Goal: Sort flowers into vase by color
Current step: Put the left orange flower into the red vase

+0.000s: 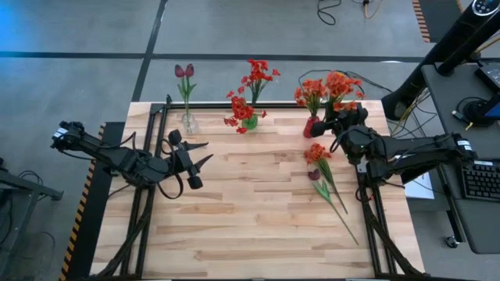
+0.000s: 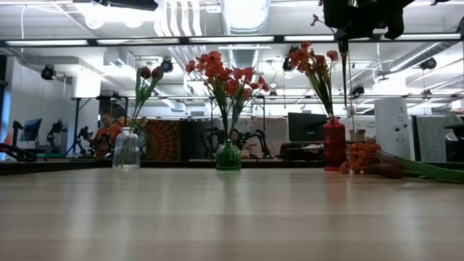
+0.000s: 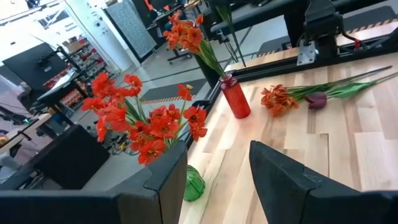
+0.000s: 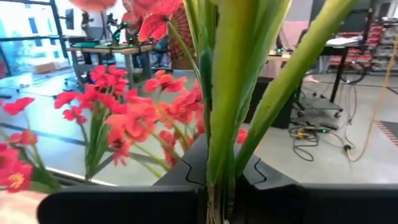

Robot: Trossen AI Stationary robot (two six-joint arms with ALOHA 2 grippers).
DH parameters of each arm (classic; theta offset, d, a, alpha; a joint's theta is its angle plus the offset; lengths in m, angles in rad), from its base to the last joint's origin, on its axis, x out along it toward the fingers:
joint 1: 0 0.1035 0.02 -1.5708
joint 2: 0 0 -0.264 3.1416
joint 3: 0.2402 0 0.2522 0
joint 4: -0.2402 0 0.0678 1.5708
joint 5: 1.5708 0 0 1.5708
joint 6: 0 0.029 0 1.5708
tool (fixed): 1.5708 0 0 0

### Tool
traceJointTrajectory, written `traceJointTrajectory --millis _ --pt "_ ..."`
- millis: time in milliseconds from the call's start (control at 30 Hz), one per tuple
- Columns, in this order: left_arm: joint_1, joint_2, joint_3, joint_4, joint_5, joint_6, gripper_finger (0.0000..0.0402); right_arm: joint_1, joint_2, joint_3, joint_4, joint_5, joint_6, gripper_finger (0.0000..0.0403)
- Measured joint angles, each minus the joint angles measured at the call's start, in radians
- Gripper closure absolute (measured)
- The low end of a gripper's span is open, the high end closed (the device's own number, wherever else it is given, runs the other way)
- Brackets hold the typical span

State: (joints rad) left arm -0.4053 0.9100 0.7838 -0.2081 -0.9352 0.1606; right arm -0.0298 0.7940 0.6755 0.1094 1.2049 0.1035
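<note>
Right end effector (image 4: 221, 186): clamped on green flower stems (image 4: 230, 93) above red vase (image 1: 312, 126), far right | Left end effector (image 1: 201, 154): parted, empty, left worktop (image 1: 250, 211) | Low view: orange flowers (image 2: 362, 156) lying right.

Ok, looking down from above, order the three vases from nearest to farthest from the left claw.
From the left claw, at the table's left side in the high view:
1. Clear vase with maroon tulips, back left, nearest.
2. Green vase with red blooms, back middle.
3. Red vase with orange blooms, back right beside the right claw, farthest.
</note>
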Motion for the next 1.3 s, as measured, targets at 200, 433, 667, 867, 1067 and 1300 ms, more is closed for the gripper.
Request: traceJointTrajectory --millis 200,433,667,867,1067,1300 --pt "0.005 0.0 -0.001 0.001 -0.001 0.005 0.0245 -0.068 -0.001 0.0 0.003 -0.016 -0.006 0.0385" --pt "0.012 0.0 -0.001 0.005 -0.001 0.006 0.0245 -0.185 0.003 0.0 0.06 -0.179 0.004 0.0385" --pt "0.013 0.001 -0.001 0.005 -0.001 0.014 0.0245 -0.265 0.014 0.0 0.064 -0.27 0.008 0.0385" --pt "0.014 0.001 -0.001 0.005 -0.001 0.014 0.0245 -0.285 0.039 -0.007 0.066 -0.271 0.008 0.0385" --pt "0.015 0.001 -0.001 0.005 -0.001 0.014 0.0245 -0.294 0.067 -0.01 0.121 -0.27 -0.018 0.0385" --pt "0.015 0.001 -0.001 0.005 -0.001 0.018 0.0245 -0.299 0.092 -0.011 0.135 -0.27 -0.026 0.0385"
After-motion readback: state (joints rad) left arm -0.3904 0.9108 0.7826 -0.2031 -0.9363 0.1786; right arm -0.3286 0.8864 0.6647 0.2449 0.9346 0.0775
